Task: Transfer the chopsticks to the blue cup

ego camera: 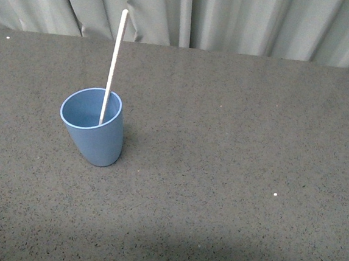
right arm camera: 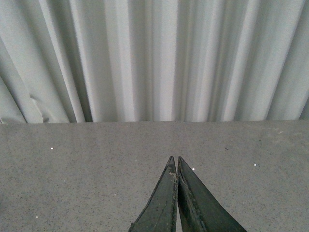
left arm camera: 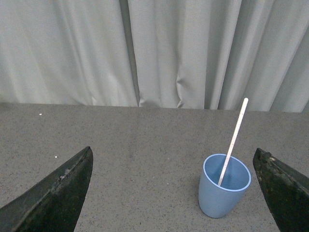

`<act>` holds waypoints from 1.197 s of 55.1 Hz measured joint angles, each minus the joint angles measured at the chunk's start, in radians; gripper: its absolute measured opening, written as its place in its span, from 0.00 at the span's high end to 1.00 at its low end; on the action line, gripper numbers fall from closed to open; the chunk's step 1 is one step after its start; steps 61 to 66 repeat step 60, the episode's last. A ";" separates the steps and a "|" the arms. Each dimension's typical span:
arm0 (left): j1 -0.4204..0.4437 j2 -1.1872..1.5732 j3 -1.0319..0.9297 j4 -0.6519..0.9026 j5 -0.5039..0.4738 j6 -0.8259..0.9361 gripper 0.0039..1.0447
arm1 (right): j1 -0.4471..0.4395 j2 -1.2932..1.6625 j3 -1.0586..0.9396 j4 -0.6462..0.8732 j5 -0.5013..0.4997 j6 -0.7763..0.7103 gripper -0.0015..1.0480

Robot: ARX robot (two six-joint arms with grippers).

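The chopstick [ego camera: 113,67], likely light, stiff and slippery and best pinched on its upper half, leans inside the cup [ego camera: 93,126] on the table [ego camera: 238,173], the left gripper [left arm camera: 174,193] spread wide, the right gripper [right arm camera: 175,166] pressed together, empty.

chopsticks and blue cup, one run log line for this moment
chopsticks: standing in blue cup, leaning on rim | left pincer: open, empty | right pincer: shut, empty | task: looks done

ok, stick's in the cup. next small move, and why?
Probably just keep the left gripper clear and retract. The chopsticks already stand in the blue cup, leaning on its rim; the left fingers are wide open, holding nothing.
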 joint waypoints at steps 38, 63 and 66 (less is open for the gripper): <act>0.000 0.000 0.000 0.000 0.000 0.000 0.06 | 0.000 -0.177 0.001 -0.185 -0.003 -0.001 0.37; 0.000 0.000 0.000 0.000 0.000 0.000 0.06 | 0.000 -0.177 0.001 -0.185 -0.003 -0.001 0.09; 0.000 0.000 0.000 0.000 0.000 0.000 0.06 | 0.000 -0.177 0.001 -0.185 -0.003 -0.001 0.09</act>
